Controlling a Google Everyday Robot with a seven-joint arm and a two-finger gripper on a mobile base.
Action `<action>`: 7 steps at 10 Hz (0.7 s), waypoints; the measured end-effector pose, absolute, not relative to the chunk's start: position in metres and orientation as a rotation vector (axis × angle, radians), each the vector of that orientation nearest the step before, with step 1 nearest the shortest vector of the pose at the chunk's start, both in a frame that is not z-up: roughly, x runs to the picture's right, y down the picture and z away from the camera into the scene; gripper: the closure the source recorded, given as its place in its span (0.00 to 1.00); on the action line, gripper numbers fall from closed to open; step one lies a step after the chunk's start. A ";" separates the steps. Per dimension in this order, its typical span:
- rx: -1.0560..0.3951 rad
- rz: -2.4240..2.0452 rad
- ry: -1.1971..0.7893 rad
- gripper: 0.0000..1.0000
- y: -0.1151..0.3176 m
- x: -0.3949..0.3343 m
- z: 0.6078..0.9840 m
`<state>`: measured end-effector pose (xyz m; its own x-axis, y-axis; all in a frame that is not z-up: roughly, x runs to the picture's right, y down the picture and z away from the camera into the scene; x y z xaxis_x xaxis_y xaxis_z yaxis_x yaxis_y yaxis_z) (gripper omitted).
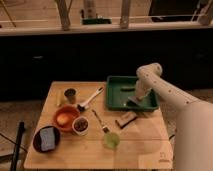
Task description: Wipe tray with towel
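The green tray (118, 93) lies on the wooden table at the back right. My gripper (134, 100) reaches down into the tray's front right part, close to its floor. A small pale patch right under the gripper may be the towel (131, 103), but most of it is hidden by the gripper. The white arm (161, 86) comes in from the right, over the tray's right rim.
A brown block (126, 119) lies just in front of the tray. A white-handled brush (90, 99), a dark cup (70, 95), an orange bowl (64, 117), a small bowl (80, 125), a blue sponge (47, 138) on a dark plate and a green cup (111, 141) stand to the left and front.
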<state>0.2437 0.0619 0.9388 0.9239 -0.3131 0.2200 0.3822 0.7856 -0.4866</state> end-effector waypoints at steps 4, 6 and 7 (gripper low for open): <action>-0.553 -0.414 -0.162 1.00 0.054 0.226 0.952; -0.568 -0.449 -0.179 1.00 0.059 0.219 0.954; -0.575 -0.479 -0.200 1.00 0.063 0.208 0.954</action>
<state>0.2081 0.0628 0.9538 0.8720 -0.3776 0.3114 0.4870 0.7335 -0.4741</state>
